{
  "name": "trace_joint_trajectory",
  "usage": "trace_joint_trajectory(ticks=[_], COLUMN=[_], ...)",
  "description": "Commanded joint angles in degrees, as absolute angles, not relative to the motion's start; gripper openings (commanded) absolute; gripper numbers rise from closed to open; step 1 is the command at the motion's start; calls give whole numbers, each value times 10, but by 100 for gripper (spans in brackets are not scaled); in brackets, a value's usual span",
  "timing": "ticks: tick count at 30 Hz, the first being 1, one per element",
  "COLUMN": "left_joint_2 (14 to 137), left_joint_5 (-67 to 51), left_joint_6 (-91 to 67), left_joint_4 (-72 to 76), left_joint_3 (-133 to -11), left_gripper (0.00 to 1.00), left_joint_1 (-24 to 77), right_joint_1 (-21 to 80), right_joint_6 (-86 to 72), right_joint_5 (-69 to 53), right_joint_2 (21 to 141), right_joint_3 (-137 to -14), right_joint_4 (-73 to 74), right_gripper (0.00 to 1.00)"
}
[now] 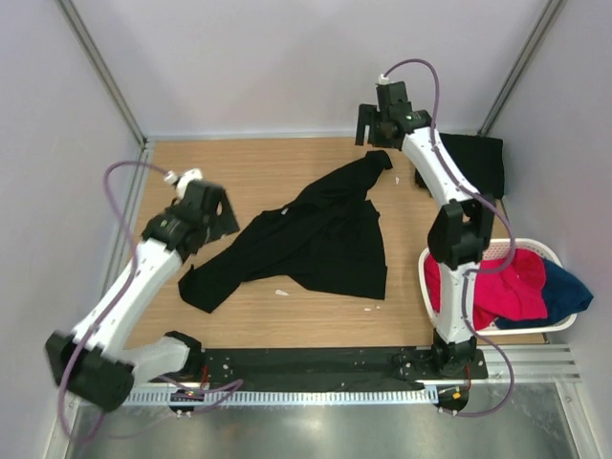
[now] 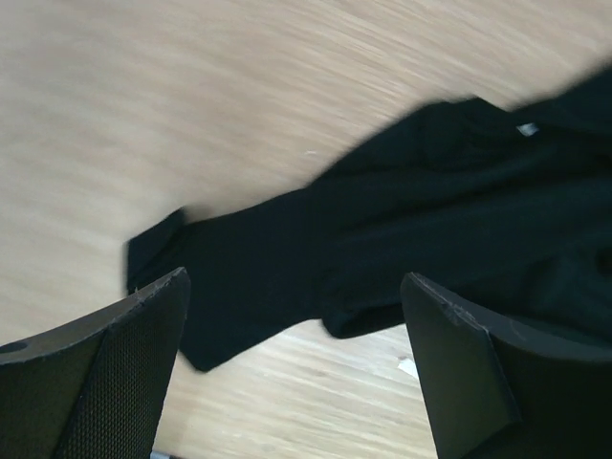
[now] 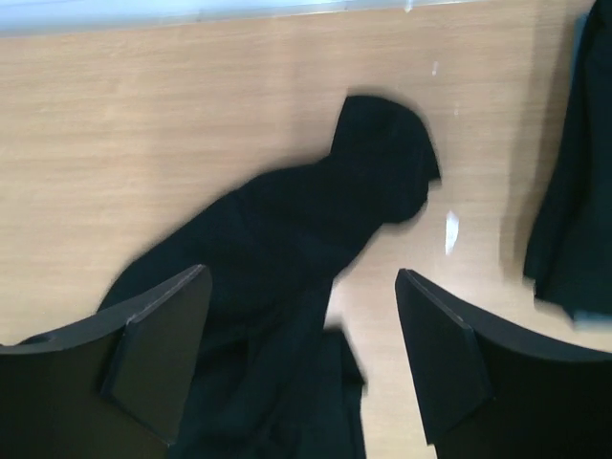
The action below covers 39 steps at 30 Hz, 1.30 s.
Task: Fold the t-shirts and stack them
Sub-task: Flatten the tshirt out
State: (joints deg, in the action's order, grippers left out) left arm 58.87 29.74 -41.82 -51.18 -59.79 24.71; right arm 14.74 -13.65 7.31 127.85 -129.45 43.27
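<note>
1. The left end effector (image 1: 208, 206) is over the left part of the bench (image 1: 249, 172). In the left wrist view its two fingers (image 2: 124, 363) stand wide apart with nothing between them.
2. A black t-shirt (image 1: 316, 234) lies crumpled and spread out across the middle of the bench, running from near left to far right. Its near-left end lies just beside and below the left end effector. In the left wrist view the shirt (image 2: 430, 220) lies on the wood beyond the open fingers and stretches off to the right. One narrow end of it reaches towards the left finger.
3. The right end effector (image 1: 375, 129) is at the far edge of the bench, just beyond the far tip of the same shirt. In the right wrist view its fingers (image 3: 158, 354) are also wide apart and empty. The tip of the shirt (image 3: 382, 153) lies on the bench in the gap seen between them.
4. A second black t-shirt (image 1: 473, 163) lies at the far right of the bench, to the right of the right arm and apart from the first shirt. Its edge (image 3: 574, 191) shows at the right side of the right wrist view.
5. A white basket (image 1: 524, 251) stands at the near right. It holds a red cloth (image 1: 502, 287) and a blue cloth (image 1: 564, 292).
</note>
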Motion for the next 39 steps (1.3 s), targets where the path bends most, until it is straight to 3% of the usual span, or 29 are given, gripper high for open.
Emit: trace_joint_trajectory(ticks=[1,7,11,16,27,36,38,39], left_joint_2=[724,903,1027,1126,1285,1346,1352,1353], left_joint_5=[57,-67,-140,-187,-149,-53,-40,-24], left_joint_6=[-223,-113,-105,-93,-24,-36,-37,-38], left_joint_4=[-343,-260,-262,-241,-285,-316,-320,-321], left_joint_3=[-650,-776,-873,-965,-1119,-1148,-1146,-1146], left_gripper=[92,89,78,75,75,52,47,40], left_joint_1=[215,213,214,243,329,330,330,330], right_joint_1=[186,212,225,228,237,250,254,255], right_joint_6=[-141,-258,-314,-354,-361,-374,-376,-374], right_joint_5=[81,77,92,102,91,83,90,91], right_joint_2=[1116,974,895,856,901,910,914,915], right_joint_3=[-1145,-831,-700,-573,-522,-490,-489,-486], right_joint_4=[435,345,304,263,197,178,181,184], right_gripper=[84,85,85,81,71,64,59,54])
